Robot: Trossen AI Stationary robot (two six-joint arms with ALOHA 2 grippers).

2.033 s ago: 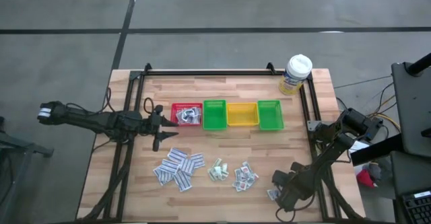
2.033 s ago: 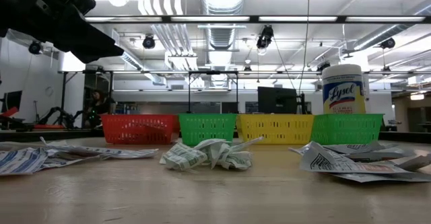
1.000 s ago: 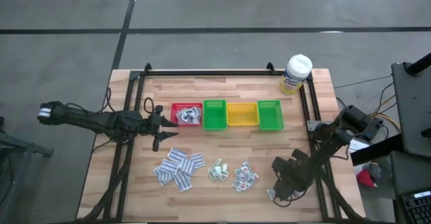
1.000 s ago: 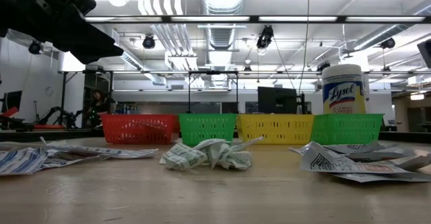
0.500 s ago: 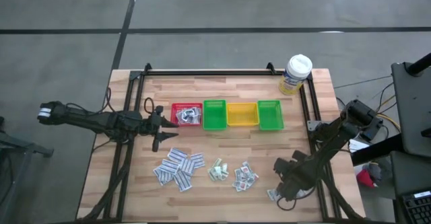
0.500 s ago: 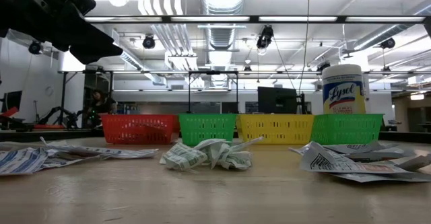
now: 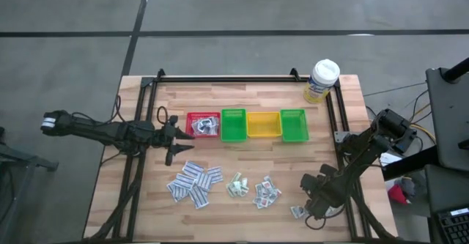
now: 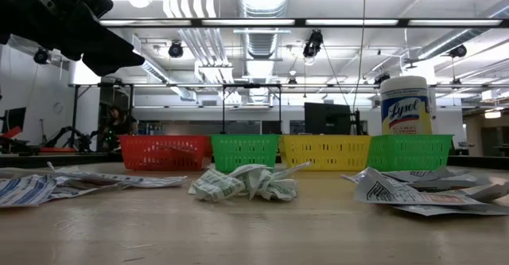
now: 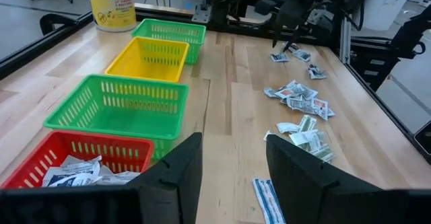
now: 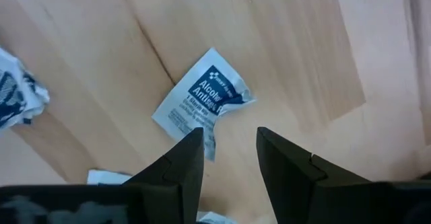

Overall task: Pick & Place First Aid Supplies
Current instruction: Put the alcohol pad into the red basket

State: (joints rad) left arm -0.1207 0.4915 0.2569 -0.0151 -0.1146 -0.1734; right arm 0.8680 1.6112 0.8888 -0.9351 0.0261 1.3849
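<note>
An alcohol prep packet (image 10: 203, 101) lies flat on the bench (image 7: 264, 156) near its front right corner, just ahead of my right fingers (image 10: 229, 160), which hang spread above it, holding nothing, the arm bent low. My left fingers (image 9: 232, 177) hover spread and empty beside the red bin (image 7: 203, 124), arm stretched out level.

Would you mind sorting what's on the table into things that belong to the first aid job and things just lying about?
Job:
- first aid packets
- alcohol pad packet under the right gripper
- left gripper, near the red bin

Lying about:
- Lysol bottle
- green bins
- yellow bin
</note>
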